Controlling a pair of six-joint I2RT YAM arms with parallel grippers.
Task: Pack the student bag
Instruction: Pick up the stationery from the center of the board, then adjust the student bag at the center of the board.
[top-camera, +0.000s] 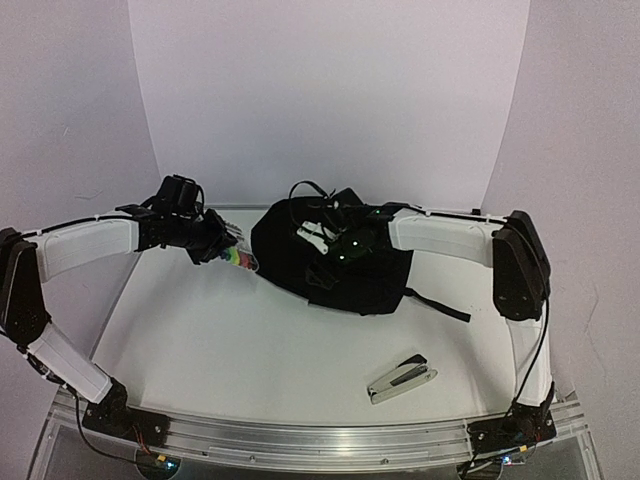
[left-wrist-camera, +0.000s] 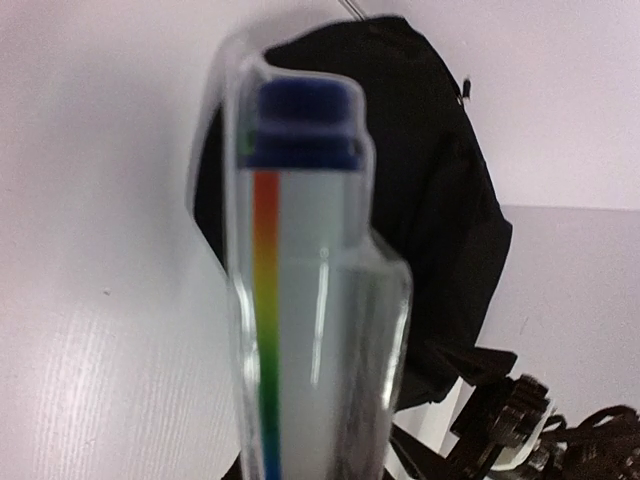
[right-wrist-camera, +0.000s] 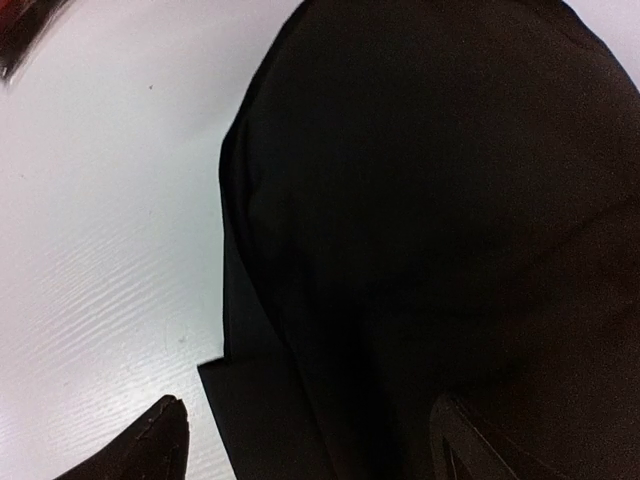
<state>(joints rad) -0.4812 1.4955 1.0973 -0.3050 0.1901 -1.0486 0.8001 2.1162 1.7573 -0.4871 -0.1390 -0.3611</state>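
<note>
Closest to us is the shiny metal rail (top-camera: 320, 435), and both arms are bolted to it. Behind it is the white table (top-camera: 220, 350), the biggest thing here.

Next comes the student bag (top-camera: 365, 280). It is big, black and soft. It lies on the table at the back, a bit to the right of the middle. One black strap (top-camera: 440, 305) trails out from it to the right.

The left arm (top-camera: 85, 245) bends up and reaches in from the left side. The right arm (top-camera: 445, 235) reaches in from the right, over the top of the bag.

The right gripper (right-wrist-camera: 310, 455) hangs over one edge of the bag. Its two fingers (right-wrist-camera: 140, 450) are spread wide apart and pinch nothing. One finger is over the white table and the other is over the black cloth.

The left gripper (top-camera: 222, 247) is above the table, just beside the left side of the bag. It squeezes a clear pack (left-wrist-camera: 310, 330) and holds it tight. The pack has a blue cap at its top and a rainbow stripe down one side. Its tip is very near the bag, but I cannot tell if it touches.

A grey and black stapler (top-camera: 400, 378) lies flat on the table near the front right, well apart from the bag.
</note>
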